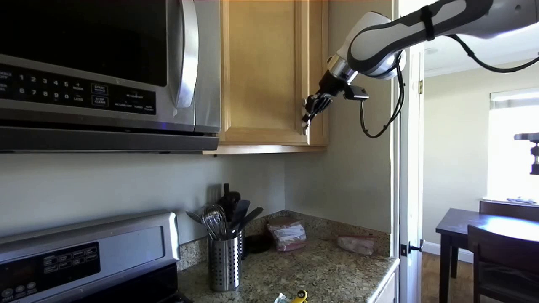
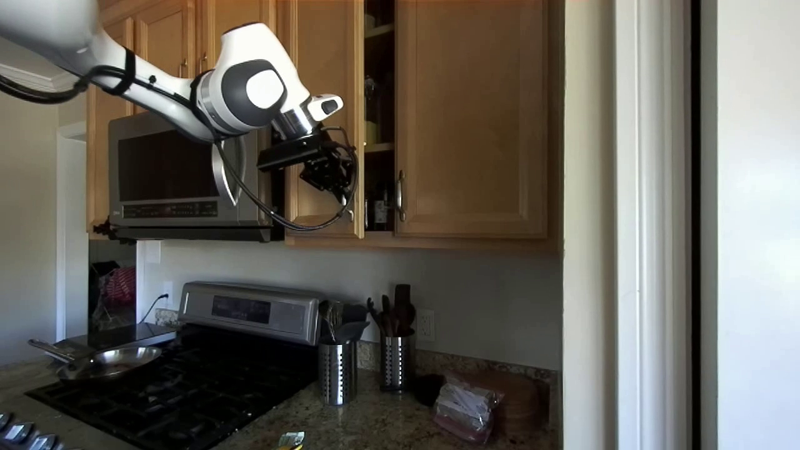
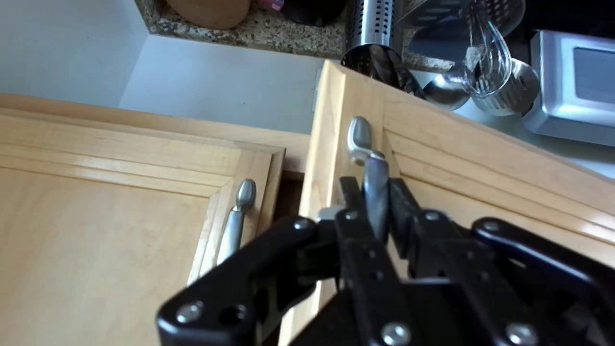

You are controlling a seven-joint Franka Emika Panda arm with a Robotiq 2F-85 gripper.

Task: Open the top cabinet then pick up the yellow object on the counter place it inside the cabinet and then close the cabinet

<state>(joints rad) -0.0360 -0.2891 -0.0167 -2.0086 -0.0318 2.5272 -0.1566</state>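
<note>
Pinching the top cabinet [image 1: 261,71] handle [image 3: 376,179] — its long axis vertical — is the gripper [image 3: 375,194].

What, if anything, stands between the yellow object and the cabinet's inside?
The cabinet door: only partly open, it covers most of the way in, leaving a narrow gap. The gripper is clamped on the door's handle.

In an exterior view, the cabinet [image 1: 262,71] hangs right of the microwave [image 1: 109,72], above the counter [image 1: 328,277].
</note>
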